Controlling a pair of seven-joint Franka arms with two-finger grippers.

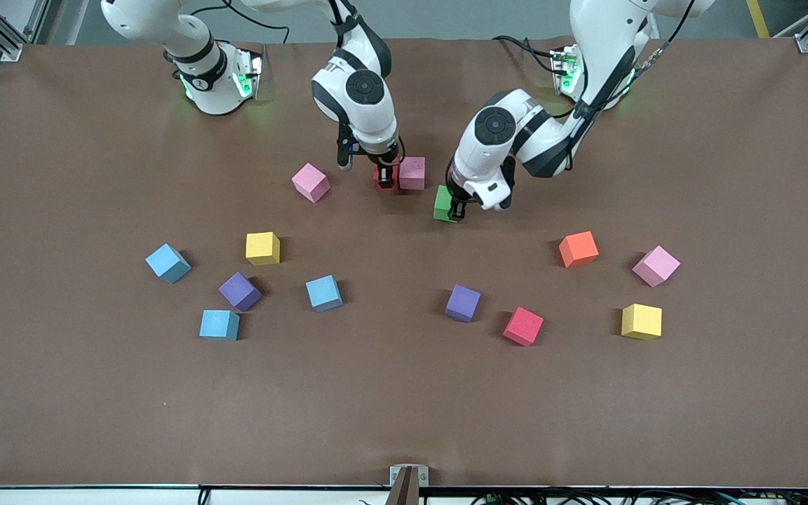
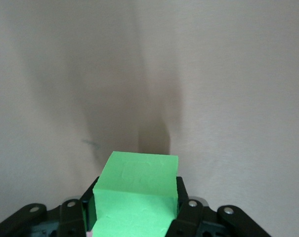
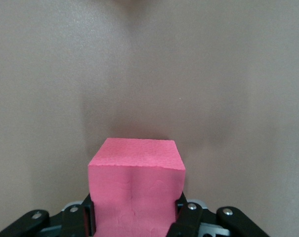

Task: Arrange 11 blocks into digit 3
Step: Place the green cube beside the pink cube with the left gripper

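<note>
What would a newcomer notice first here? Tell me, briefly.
Both arms grip cubes near the table's middle: the left gripper is shut on the green block, and the right gripper is shut on a red block beside a pink block. Nearer the front camera, other coloured blocks lie scattered, such as the orange block.

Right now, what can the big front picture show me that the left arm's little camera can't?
Only the front view shows both arms, the right claw shut on a red block beside a pink block, and loose blocks like the orange block. Only the left wrist view shows the green block's top close up, squeezed between black fingers. Both show the left claw gripping that green block on the brown table.
</note>
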